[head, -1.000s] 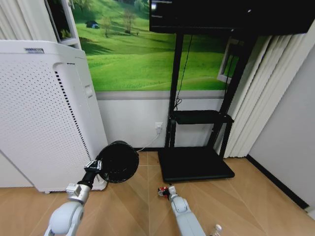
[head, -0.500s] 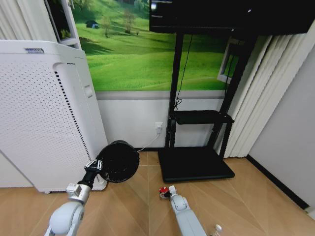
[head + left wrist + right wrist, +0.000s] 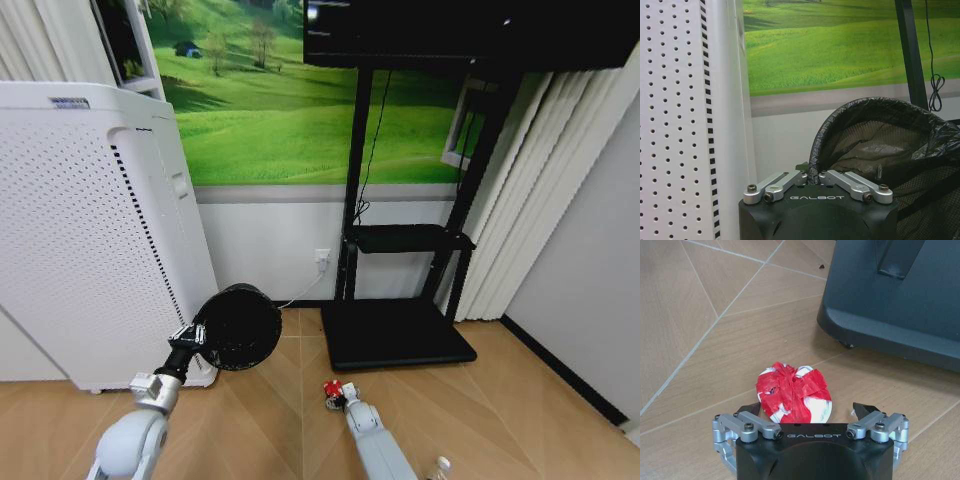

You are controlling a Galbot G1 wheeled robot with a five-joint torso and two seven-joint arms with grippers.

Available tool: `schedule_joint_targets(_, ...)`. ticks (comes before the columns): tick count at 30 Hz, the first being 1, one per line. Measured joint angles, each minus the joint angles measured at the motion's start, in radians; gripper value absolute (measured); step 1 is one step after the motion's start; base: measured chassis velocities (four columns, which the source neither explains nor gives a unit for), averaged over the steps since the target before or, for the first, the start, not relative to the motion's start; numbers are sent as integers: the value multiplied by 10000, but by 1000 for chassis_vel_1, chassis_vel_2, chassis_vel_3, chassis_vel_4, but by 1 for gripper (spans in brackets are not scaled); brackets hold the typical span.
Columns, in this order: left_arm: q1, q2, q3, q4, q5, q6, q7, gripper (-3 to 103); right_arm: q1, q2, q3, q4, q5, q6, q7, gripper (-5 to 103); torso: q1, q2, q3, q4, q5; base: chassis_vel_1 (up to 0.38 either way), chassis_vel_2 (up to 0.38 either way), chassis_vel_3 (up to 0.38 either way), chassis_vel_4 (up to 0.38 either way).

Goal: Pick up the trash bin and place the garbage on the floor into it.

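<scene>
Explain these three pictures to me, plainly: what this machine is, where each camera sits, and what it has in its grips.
This is a wheeled robot with two arms. The wide picture comes from a camera on its head; the other two come from cameras on its wrists. The left gripper is shut on the rim of the trash bin, a small black wastebasket with a bag inside, held up beside the white cabinet. The right gripper is low over the wooden floor, jaws open on either side of a red-and-white wrapper, near the black stand base. A small bottle lies by the picture's lower edge.
</scene>
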Motion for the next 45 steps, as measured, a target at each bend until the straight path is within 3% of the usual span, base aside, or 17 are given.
schedule_joint_targets(5, 21, -4, -98, -13, -33, -11, 43, 3, -76, 0, -41, 31, 14, 103, -5, 101, 0, 0, 0, 0, 0, 0, 0, 0, 0)
schedule_joint_targets(10, 60, -6, -154, -86, -74, -13, 102, 3, -220, 0, -106, 89, -54, 225, -135, 91, 0, 0, 0, 0, 0, 0, 0, 0, 0)
schedule_joint_targets(12, 73, 13, -198, -120, -100, -13, 113, 3, -306, 0, -136, 141, -100, 293, -234, 76, 0, 1, -1, 0, 0, 0, 0, 0, 0)
schedule_joint_targets(13, 73, 13, -198, -120, -100, -13, 113, 3, -306, 0, -136, 141, -100, 293, -234, 76, 0, 1, -1, 0, 0, 0, 0, 0, 0)
schedule_joint_targets(15, 84, 21, -228, -132, -106, 17, 139, 3, -319, 0, -160, 114, -147, 364, -261, 65, 0, 1, -1, 0, 0, 0, 0, 0, 0)
schedule_joint_targets(17, 85, 21, -228, -133, -106, 23, 142, 3, -317, 1, -164, 106, -150, 374, -264, 65, 0, 1, -1, 0, 0, 0, 0, 0, 0)
schedule_joint_targets(19, 89, 8, -228, -138, -106, 42, 152, 3, -296, 2, -172, 74, -152, 398, -272, 48, 0, 0, -1, 0, 1, 0, 0, 0, 0)
schedule_joint_targets(21, 89, 0, -225, -138, -105, 49, 153, 3, -288, 1, -172, 67, -153, 398, -272, 48, 0, 1, 0, 1, 0, 0, 0, 0, 0)
schedule_joint_targets(27, 71, -6, -166, -131, -64, 86, 163, 3, -314, 0, -173, 68, -193, 441, -284, 21, 1, 0, 0, 0, 0, 0, 0, 0, 0)
schedule_joint_targets(32, 59, 60, -184, -130, -81, 131, 166, 3, -534, -3, -173, 523, -315, 455, -229, 7, 0, 0, 1, 0, 0, 0, 0, 0, 0)
schedule_joint_targets(43, 14, 41, -184, -94, -111, 143, 189, 3, -1129, -1, -290, 1354, -1373, 1175, -453, 50, 0, 0, 0, -1, 0, 0, 0, 0, 0)
schedule_joint_targets(45, 16, 41, -193, -85, -111, 143, 199, 3, -1082, -1, -315, 1297, -1606, 1304, -485, 50, 0, 0, 1, 0, 0, 0, 0, 0, 0)
